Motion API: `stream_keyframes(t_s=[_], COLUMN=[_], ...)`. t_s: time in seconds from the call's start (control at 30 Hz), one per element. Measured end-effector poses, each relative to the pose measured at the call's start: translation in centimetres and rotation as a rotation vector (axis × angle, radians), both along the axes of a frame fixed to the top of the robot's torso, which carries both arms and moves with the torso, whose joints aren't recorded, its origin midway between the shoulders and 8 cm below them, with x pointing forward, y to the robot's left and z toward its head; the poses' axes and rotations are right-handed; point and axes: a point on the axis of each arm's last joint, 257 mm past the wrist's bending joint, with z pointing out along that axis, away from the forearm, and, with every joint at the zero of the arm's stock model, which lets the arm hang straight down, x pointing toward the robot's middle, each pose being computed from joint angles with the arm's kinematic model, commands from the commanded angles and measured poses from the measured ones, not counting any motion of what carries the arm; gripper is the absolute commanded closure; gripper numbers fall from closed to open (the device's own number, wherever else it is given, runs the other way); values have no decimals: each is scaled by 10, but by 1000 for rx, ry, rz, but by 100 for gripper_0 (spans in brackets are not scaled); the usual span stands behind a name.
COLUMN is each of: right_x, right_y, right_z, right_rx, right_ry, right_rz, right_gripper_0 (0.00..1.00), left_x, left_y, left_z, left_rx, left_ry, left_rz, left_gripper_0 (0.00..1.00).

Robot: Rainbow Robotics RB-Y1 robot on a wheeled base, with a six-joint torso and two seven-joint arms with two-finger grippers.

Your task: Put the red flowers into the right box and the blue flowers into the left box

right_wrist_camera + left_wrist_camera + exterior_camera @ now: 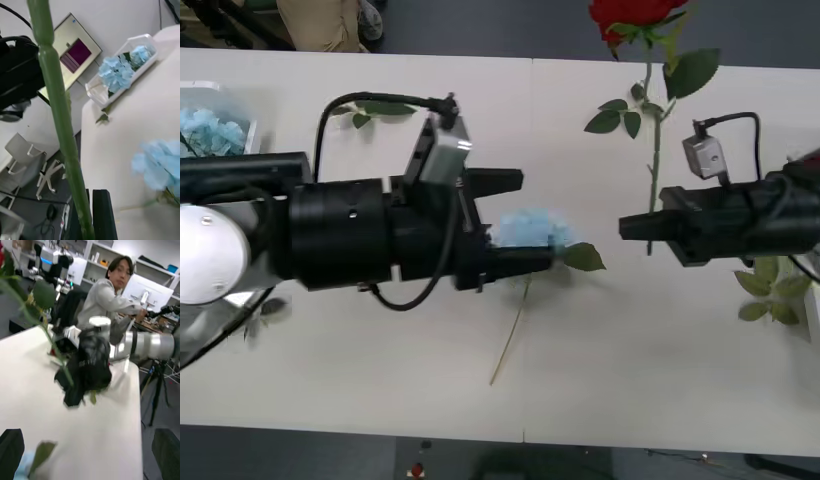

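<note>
Pale cream laminate counter (630,340) fills most of the front view, with two black arms reaching in from either side. At the left centre, the left claw (515,220) stands wide, one black finger above and one below a fluffy sky-blue flower cluster (528,229) that lies on the counter between them; the arm's bulk hides whatever lies under it, and whether the lower finger touches the bloom cannot be made out. A thin straw-coloured stem (510,345) trails from the bloom toward the lower middle of the frame. At the right centre, the right claw (632,226) is clamped on the long green stem (652,150) of a deep-red artificial rose (632,16), whose bloom is cut off by the top edge.

From the right wrist, that stem (60,123) runs thick and close through the frame, down to the black fingers (103,215) at the bottom edge. This view also gives the white ridged plastic left box (98,95) at the upper right, holding more pale blue clusters (116,73), where the front view has only its corner at the upper left edge (238,108).

From the left wrist, both dark fingertips (10,453) sit at the bottom corners, and the right arm appears blurred across the counter.
</note>
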Motion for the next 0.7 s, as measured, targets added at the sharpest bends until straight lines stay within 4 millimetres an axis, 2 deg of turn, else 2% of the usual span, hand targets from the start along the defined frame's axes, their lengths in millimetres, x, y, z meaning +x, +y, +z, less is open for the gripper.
stream_keyframes(t_s=[0.17,0.27,0.4,0.57,0.7], right_x=[-6,-17,-21,-29,-37], right_y=[-67,-105,-162,-233,-284], right_z=[-8,-5,-3,-9,-19], right_rx=[-141,-195,-297,-431,-519], right_ry=[10,16,12,197,332], right_rz=[-55,-75,-148,-309,-453], right_gripper_0=[100,100,100,100,100], left_x=[-11,-17,-15,-8,-4], left_y=[48,66,83,88,78], left_z=[-49,-86,-126,-176,-213], left_rx=[132,245,353,427,480], left_ry=[84,97,125,172,191], left_rz=[40,44,53,79,77], left_gripper_0=[0,0,0,0,0])
